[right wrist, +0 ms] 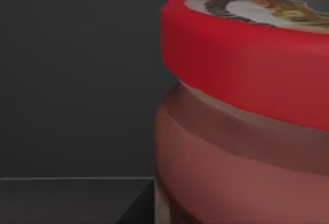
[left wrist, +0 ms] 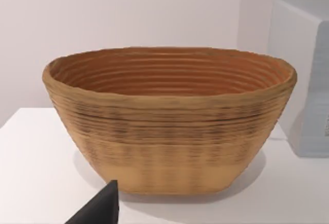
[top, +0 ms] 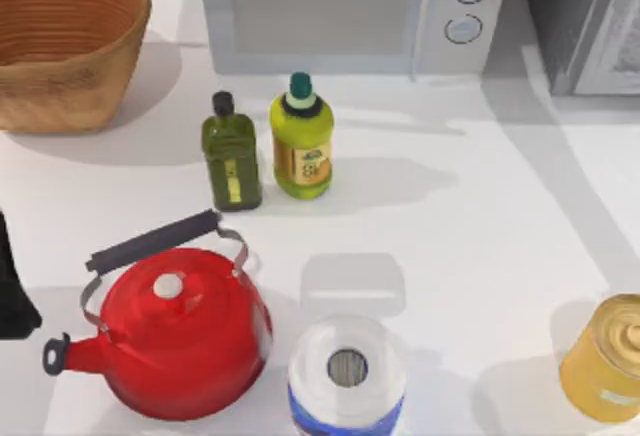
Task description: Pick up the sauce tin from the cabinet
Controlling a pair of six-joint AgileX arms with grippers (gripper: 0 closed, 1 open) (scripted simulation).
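The sauce tin (right wrist: 241, 106) is seen very close in front of the right claw, inside the dark cabinet (right wrist: 77, 80). Whether the claw is apart or together cannot be told. The tin could be knocked over if the claw is pushed in crooked.

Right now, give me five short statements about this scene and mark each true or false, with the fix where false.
1. The kettle is red with a dark handle. True.
2. The two bottles stand in front of the microwave. True.
3. The basket sits at the table's right. False: it sits at the far left.
4. In the right wrist view the sauce tin lies on the white table. False: it stands close before the camera against dark walls.
5. The yellow can stands beside the kettle. False: it is at the near right edge, far from the kettle.
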